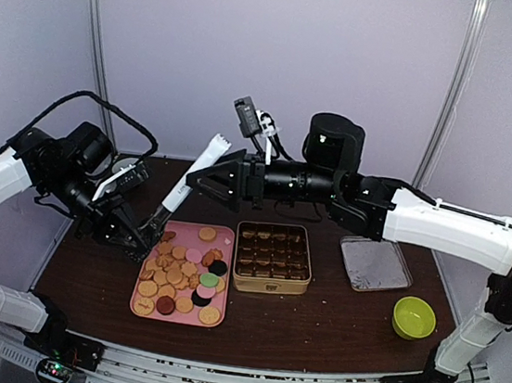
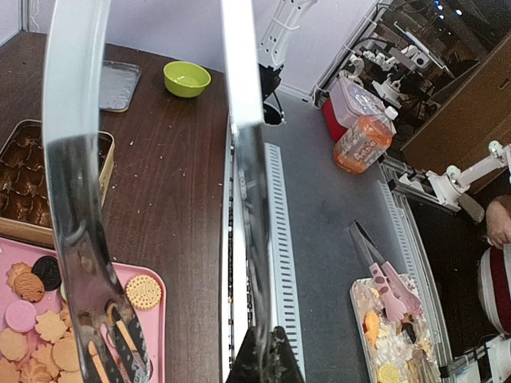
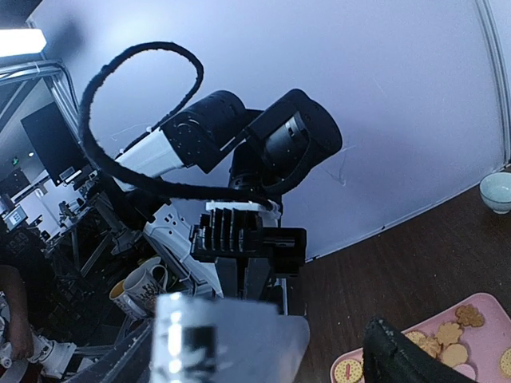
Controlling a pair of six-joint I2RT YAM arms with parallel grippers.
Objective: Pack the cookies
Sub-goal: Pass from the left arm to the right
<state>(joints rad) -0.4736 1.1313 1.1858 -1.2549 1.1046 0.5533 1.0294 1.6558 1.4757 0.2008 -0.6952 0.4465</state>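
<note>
I see the cookies [image 1: 174, 273] heaped on a pink tray [image 1: 187, 235] just to the right of my left gripper [image 1: 146, 232]. Most are round and tan and some are flower-shaped. A few dark brown, pink and green ones sit on the side of the pile away from that gripper. One round tan cookie lies apart from the rest at the tray's far edge.

The left gripper is clamped tight on the tongs [image 2: 76, 207]. Its wrist camera shows the slotted metal end up near the fingers, well above the table. I cannot tell whether a cookie is caught between the tips.

My right gripper [image 1: 192, 178] reaches across at the tongs' white upper end. Its jaws are spread wide with nothing clamped between them, and its wrist view shows one dark finger [image 3: 407, 359] well clear of the other side.

A gold tin [image 1: 268, 288] sits just beyond the tray on the side away from the tongs, holding a brown grid of pockets. I cannot make out what is in them. Further that way are a shallow metal tray [image 1: 375, 265] and a green bowl [image 1: 413, 316].
</note>
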